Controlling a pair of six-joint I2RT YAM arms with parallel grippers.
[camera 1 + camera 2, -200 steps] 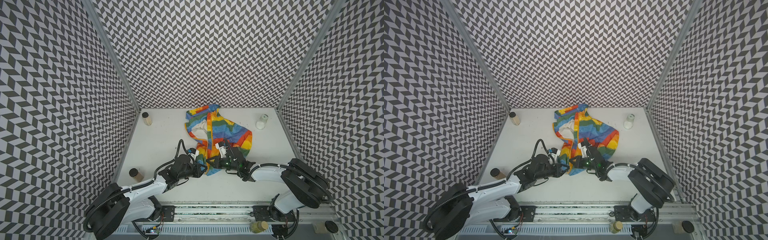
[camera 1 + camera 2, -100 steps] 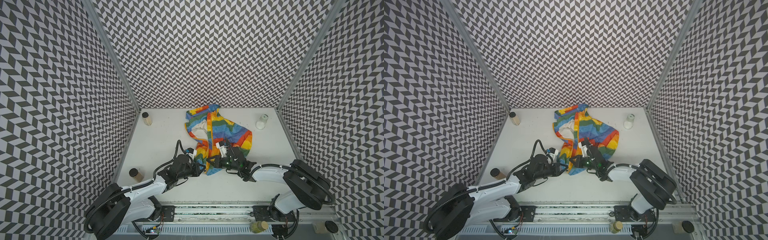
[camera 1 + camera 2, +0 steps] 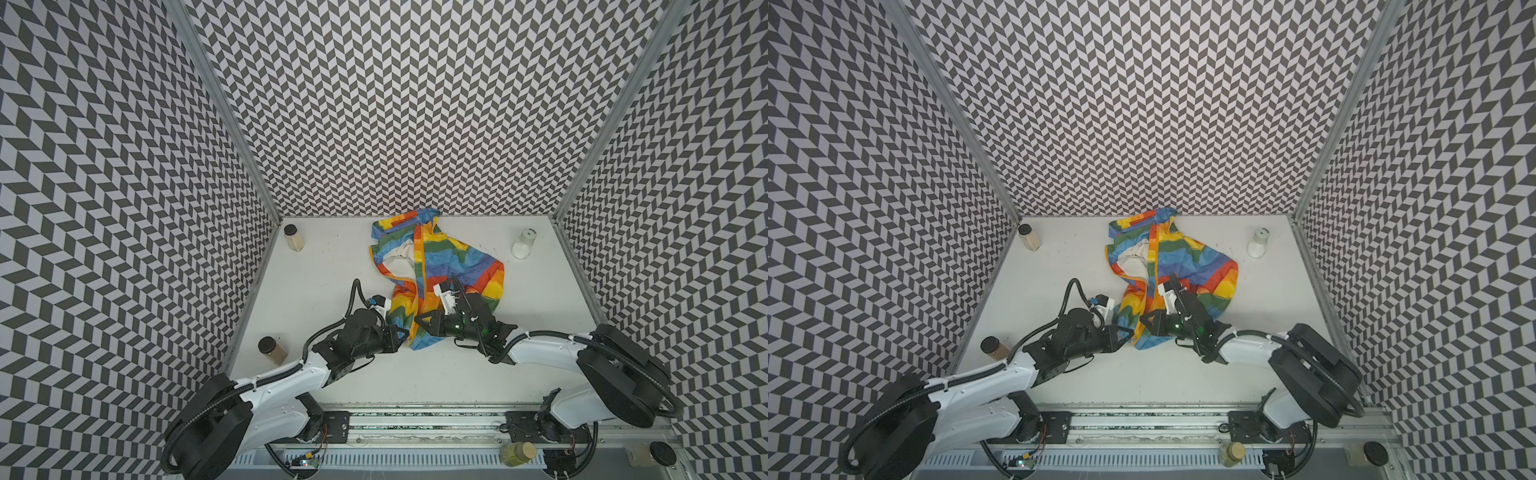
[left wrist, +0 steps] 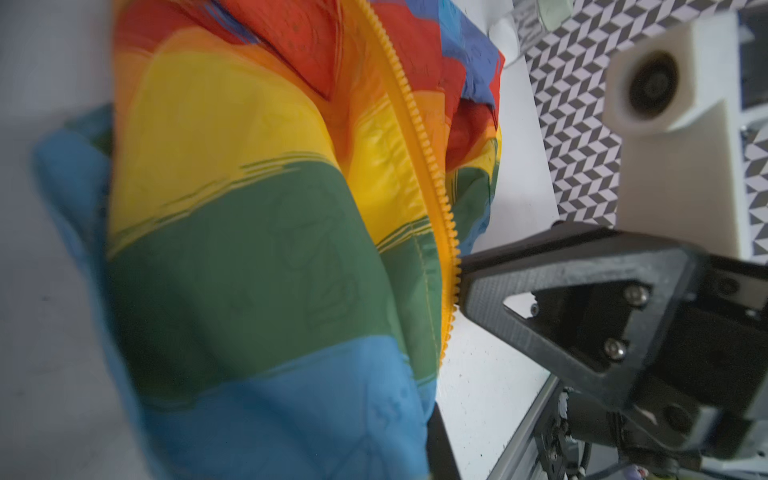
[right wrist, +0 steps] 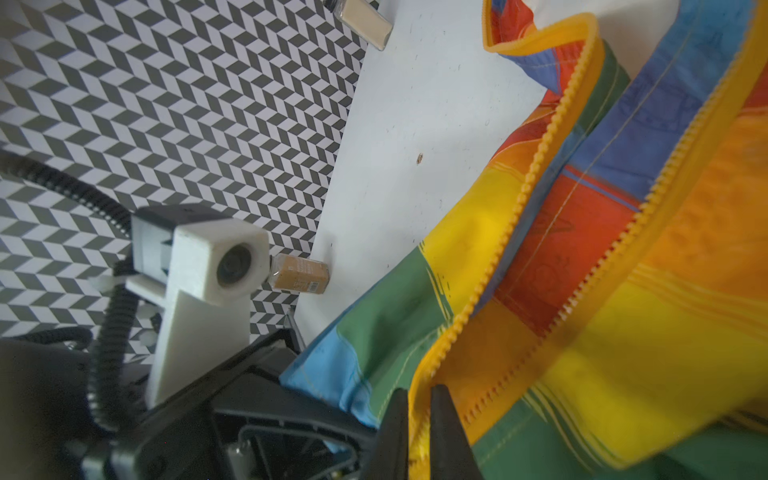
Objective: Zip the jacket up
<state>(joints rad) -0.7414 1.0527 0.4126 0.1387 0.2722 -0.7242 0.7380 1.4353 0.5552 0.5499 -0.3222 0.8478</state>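
Observation:
The rainbow-striped jacket (image 3: 453, 259) (image 3: 1187, 259) lies crumpled mid-table, front open, cream lining showing, with two separate orange-yellow zipper strips (image 5: 536, 174). My left gripper (image 3: 405, 333) (image 3: 1128, 338) is shut on the blue hem corner (image 5: 320, 372) at the jacket's near end; fabric covers its jaws in the left wrist view. My right gripper (image 3: 417, 322) (image 3: 1141, 322) (image 5: 417, 415) faces it from the right. Its two fingers stand close together with the lower end of one zipper strip (image 4: 451, 266) pinched between them.
A pale jar (image 3: 293, 237) stands at the back left, a brown jar (image 3: 272, 351) at the front left by the wall, and a white bottle (image 3: 523, 244) at the back right. Patterned walls close three sides. More jars (image 3: 517, 453) sit on the front rail.
My left gripper has closed on the jacket's hem corner. Both arms have hardly moved, and the jacket lies as before.

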